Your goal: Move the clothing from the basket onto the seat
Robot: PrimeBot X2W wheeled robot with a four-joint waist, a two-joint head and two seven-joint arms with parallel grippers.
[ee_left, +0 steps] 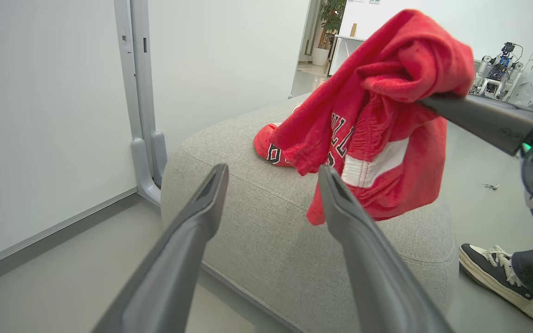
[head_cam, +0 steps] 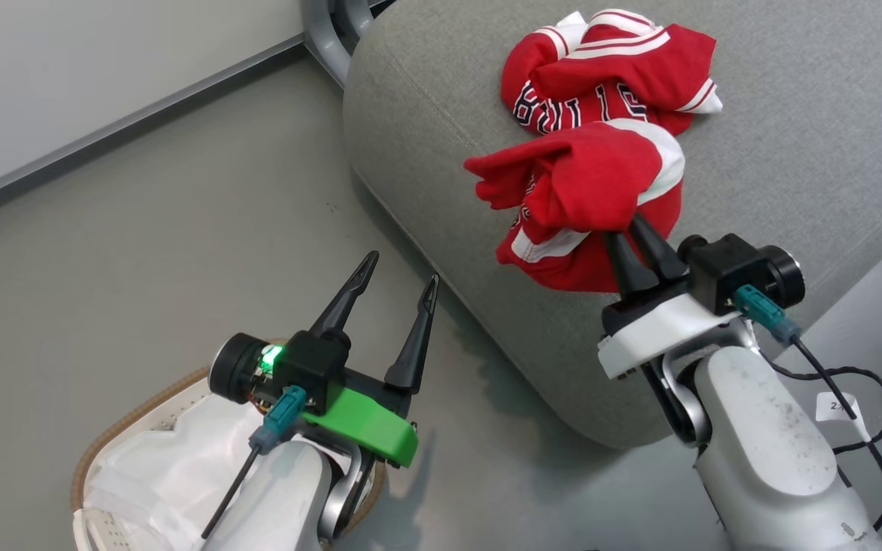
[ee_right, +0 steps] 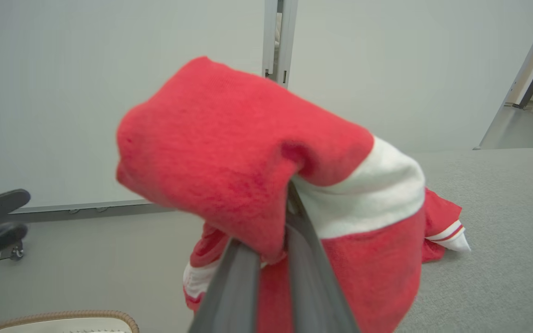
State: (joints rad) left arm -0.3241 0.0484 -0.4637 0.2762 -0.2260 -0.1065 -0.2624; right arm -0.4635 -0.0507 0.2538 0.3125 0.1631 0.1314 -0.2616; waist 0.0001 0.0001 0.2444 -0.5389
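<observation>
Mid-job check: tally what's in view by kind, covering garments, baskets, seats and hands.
Red garments: 2, lying garment, held garment
Basket: 1
Seat: 1
Hands: 2, left hand, right hand
Total: 6

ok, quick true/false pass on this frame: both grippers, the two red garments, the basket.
1. The right gripper is shut on a red garment. True.
2. The left gripper holds clothing. False: its jaws are open and empty.
3. The second garment lies on the seat. True.
4. Red clothing sits in the basket. False: the part in view holds its white liner, nothing red.
</observation>
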